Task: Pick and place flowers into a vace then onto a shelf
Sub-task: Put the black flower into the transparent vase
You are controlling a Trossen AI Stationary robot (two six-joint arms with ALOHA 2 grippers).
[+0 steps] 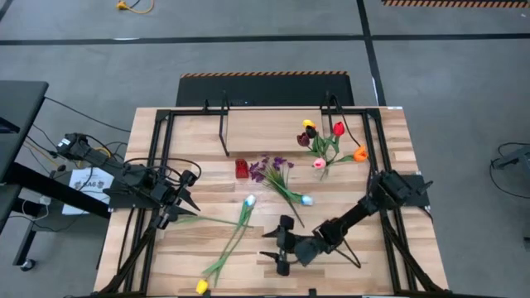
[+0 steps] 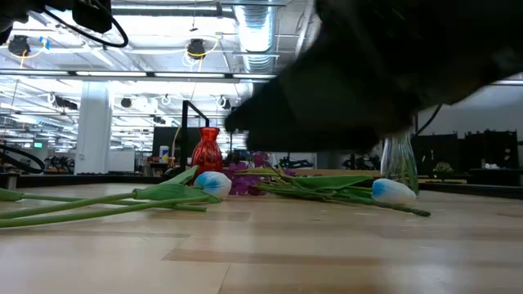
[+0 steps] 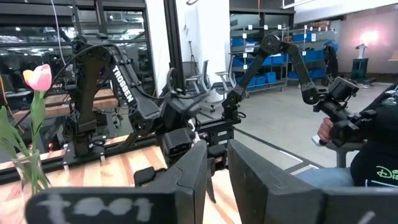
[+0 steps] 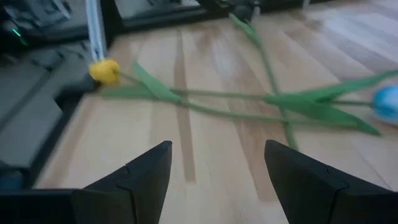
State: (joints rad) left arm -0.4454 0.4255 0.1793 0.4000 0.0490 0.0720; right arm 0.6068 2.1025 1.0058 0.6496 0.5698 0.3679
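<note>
My right gripper (image 1: 281, 243) (image 4: 217, 149) hovers open low over the table's near middle, touching nothing. Left of it lie a yellow tulip (image 4: 104, 70) (image 1: 201, 286) and a white-blue tulip (image 1: 249, 201), their green stems (image 4: 249, 99) crossing flat on the planks. Another white-blue tulip (image 1: 307, 199) and a purple sprig (image 1: 269, 170) lie at mid-table. A glass vase (image 1: 323, 171) (image 2: 399, 159) holds red, yellow, maroon, orange and pink tulips (image 1: 327, 141). The shelf (image 1: 273, 124) stands at the far side. My left gripper (image 1: 186, 203) (image 3: 218, 177) waits raised at the left, fingers nearly together, nothing between them.
A small red vase (image 1: 241, 168) (image 2: 207, 149) stands left of the purple sprig. Black frame bars (image 1: 157, 165) run along the table's left and right sides. A person (image 3: 373, 162) sits in the room beyond the table. Bare planks (image 1: 356, 273) lie at the near right.
</note>
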